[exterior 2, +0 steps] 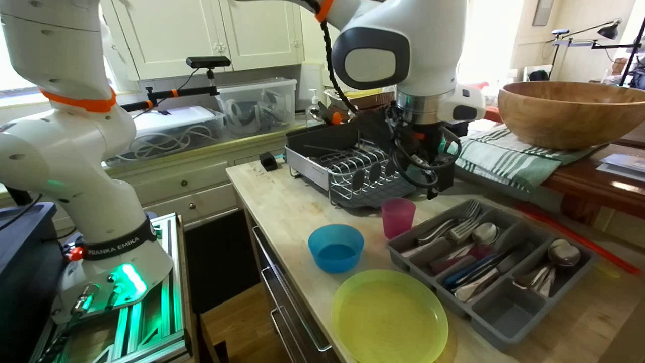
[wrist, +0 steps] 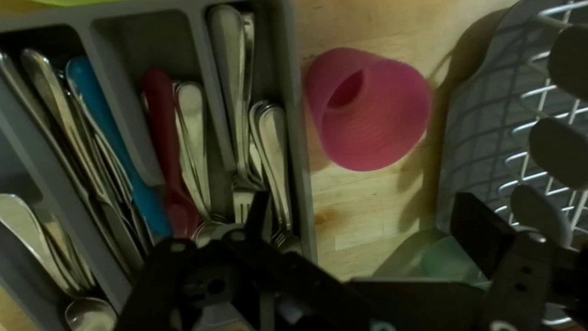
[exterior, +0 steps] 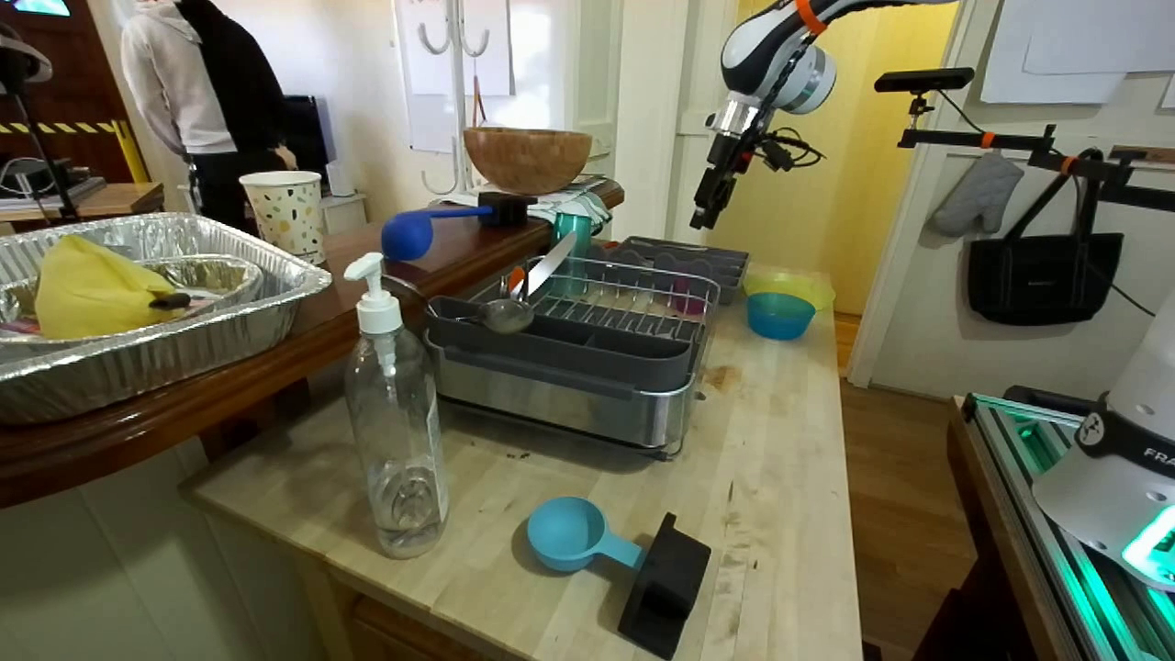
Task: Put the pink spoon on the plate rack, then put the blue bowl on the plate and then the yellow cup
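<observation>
The plate rack stands on the counter in both exterior views; its tray base shows at the right of the wrist view. The pink spoon lies among cutlery in the grey cutlery tray. The blue bowl stands upright beside the yellow-green plate; both also show in an exterior view, bowl, plate. No yellow cup shows. My gripper is open and empty, above the counter between cutlery tray and rack, and shows in both exterior views.
A pink cup stands between cutlery tray and rack. A green cup is partly hidden by my right finger. A wooden bowl sits on a raised ledge. A pump bottle and a blue scoop with black block stand by the rack.
</observation>
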